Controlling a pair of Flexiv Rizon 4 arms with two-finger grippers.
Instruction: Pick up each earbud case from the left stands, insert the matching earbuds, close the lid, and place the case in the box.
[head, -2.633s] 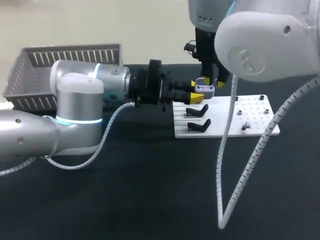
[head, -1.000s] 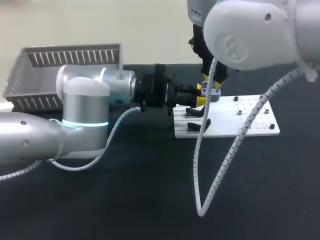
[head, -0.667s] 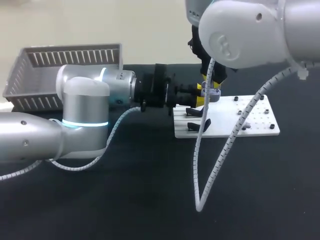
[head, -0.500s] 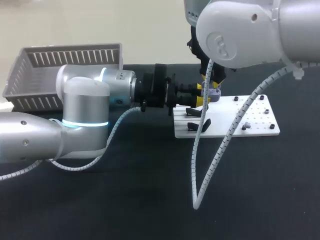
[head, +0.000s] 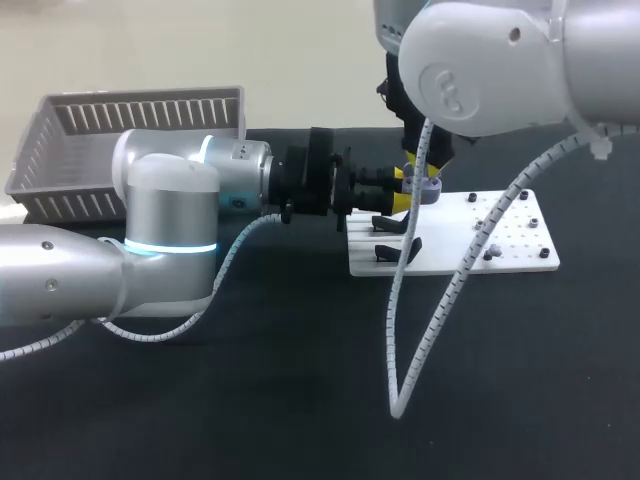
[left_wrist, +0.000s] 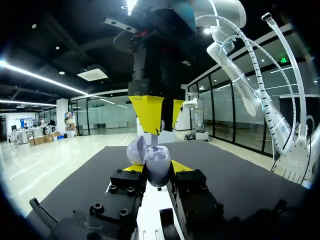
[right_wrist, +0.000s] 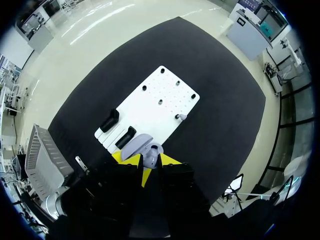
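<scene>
A slatted grey basket (head: 130, 120) sits at the far left of the black tabletop (head: 300, 400). The left arm (head: 170, 200) reaches level across in front of it toward the middle. The left end effector (left_wrist: 157, 169) is closed on a lavender earbud case (left_wrist: 159, 159), with 1 yellow tip pressed against each side of the case's lower body. The case stands upright with its lid (left_wrist: 136, 149) hinged open to one side.

Directly above the case, the right end effector (left_wrist: 161, 127) points straight down at the open cavity, very near it. It is closed. From its own wrist view, the case lies just ahead of the right end effector (right_wrist: 148, 159).

The case hangs over the far edge of the white stand board (head: 470, 240), beside the 2 black stands (head: 395, 222), both bare.
</scene>
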